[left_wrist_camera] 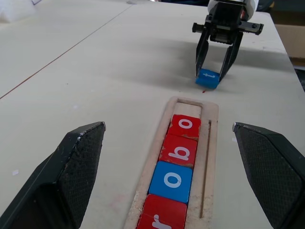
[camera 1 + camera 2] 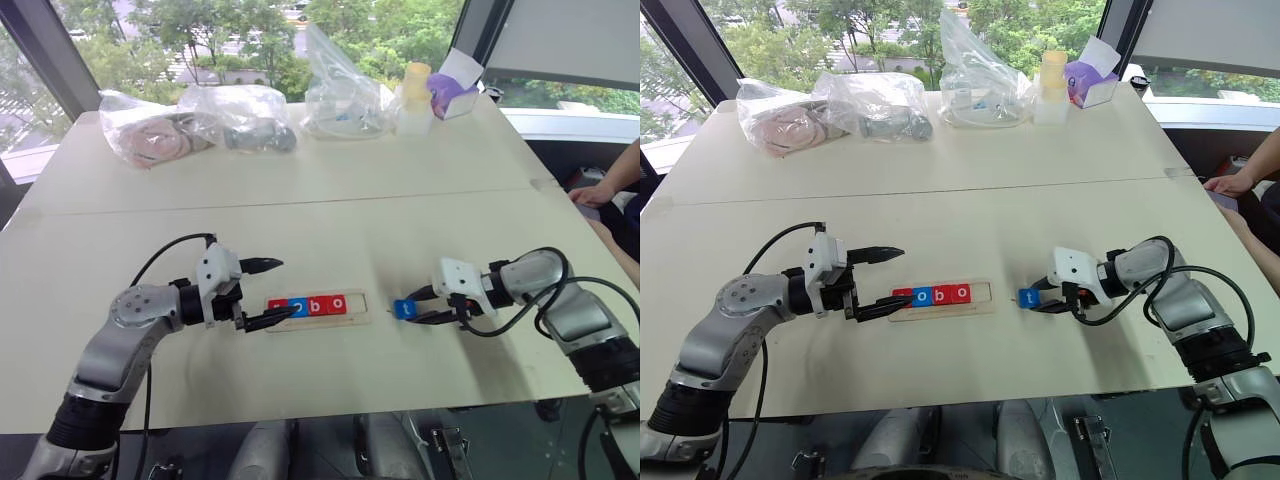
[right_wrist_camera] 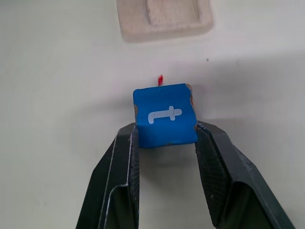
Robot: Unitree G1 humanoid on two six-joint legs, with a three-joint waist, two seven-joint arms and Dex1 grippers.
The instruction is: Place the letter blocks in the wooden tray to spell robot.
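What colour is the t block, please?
Blue with a white letter, clearest in the right wrist view: t block.

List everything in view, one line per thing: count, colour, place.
wooden tray: one, pale wood, mid-table; slot nearest the right gripper empty.
letter blocks in tray: four, reading r, o, b, o; red, blue, red, red.
t block: one, blue, on the table beyond the tray's empty end.
plastic bags: three, clear, far table edge.
bottle: one, pale yellow, beside the bags.
purple box: one, far right corner.
person's arm: one, right edge.
left gripper: open, at the tray's r end.
right gripper: shut on the t block.
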